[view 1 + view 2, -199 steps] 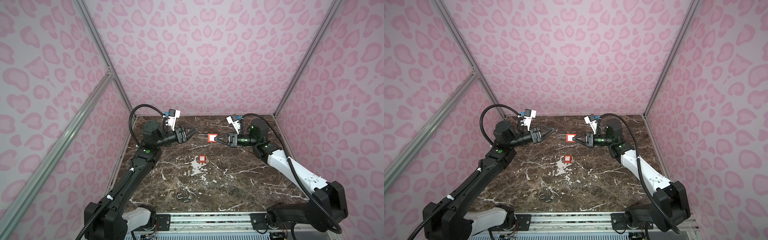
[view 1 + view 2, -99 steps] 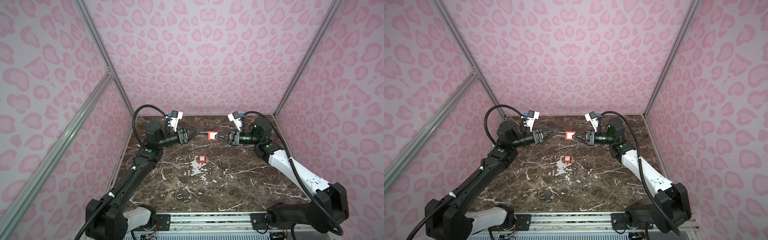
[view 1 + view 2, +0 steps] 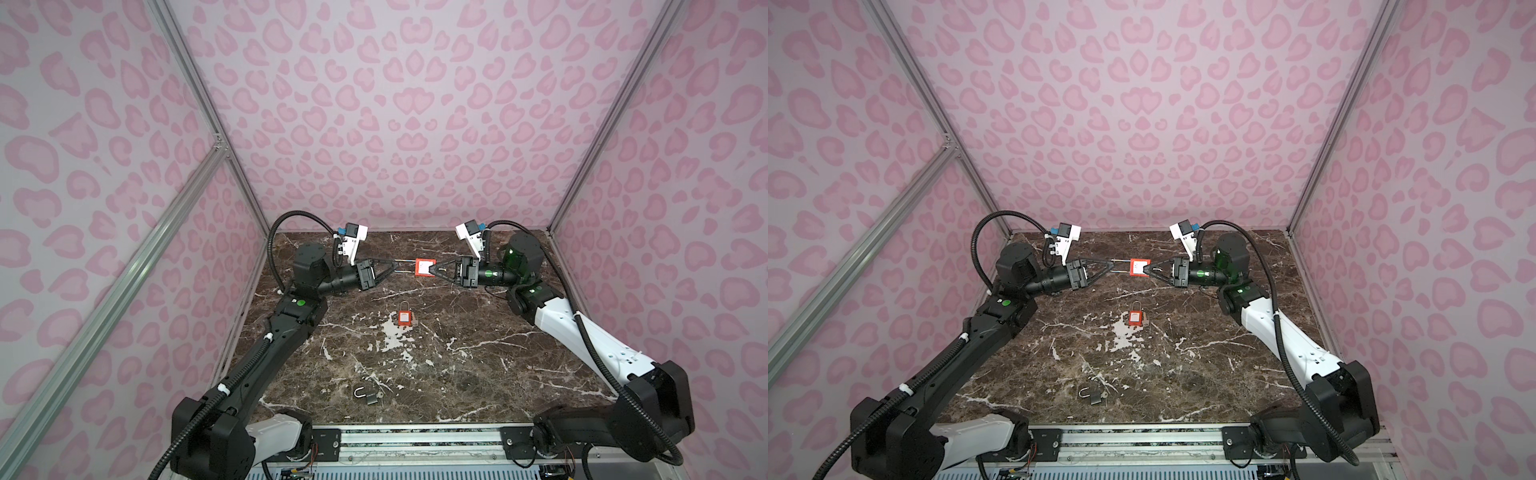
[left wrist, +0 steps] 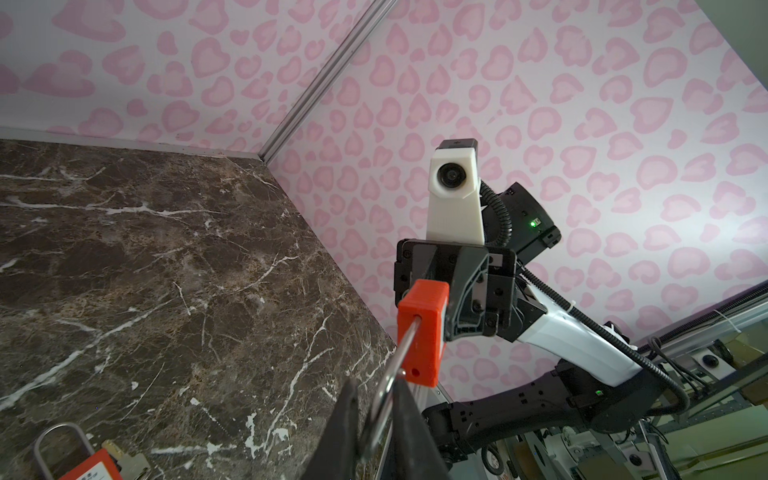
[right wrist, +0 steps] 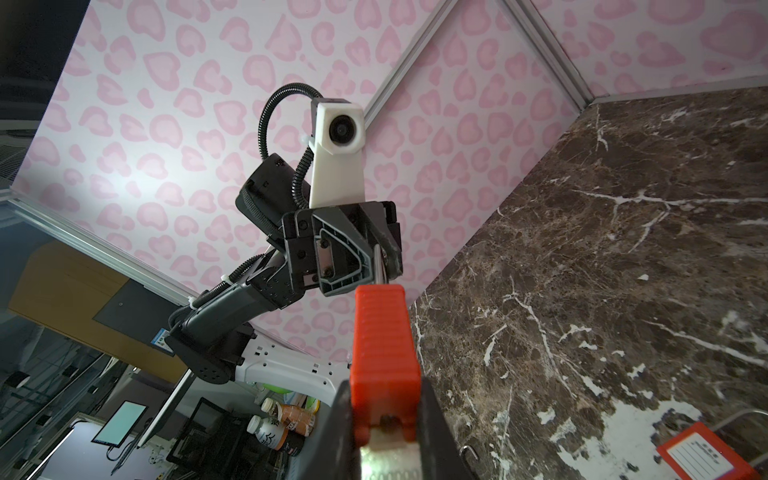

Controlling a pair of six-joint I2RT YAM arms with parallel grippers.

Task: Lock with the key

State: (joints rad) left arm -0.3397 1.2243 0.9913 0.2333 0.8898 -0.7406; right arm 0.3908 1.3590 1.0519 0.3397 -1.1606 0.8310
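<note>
Padlock (image 3: 424,267) is held in the air over the back of the surface (image 3: 478,357), between both arms. Right tool (image 3: 436,271) is pinched on the red body, left tool (image 3: 394,266) clamped on the shackle (image 4: 388,374). Long axis runs tool to tool, shackle end toward the left arm. Free leg sits just beside its hole, so I'd push straight along that axis. Can't make out the key.

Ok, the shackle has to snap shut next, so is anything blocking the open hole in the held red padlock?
Nothing visible does. In the left wrist view the hole in the red padlock is bare, with the free end of the shackle right beside it. The left gripper pinches the shackle; the right gripper holds the padlock.
</note>
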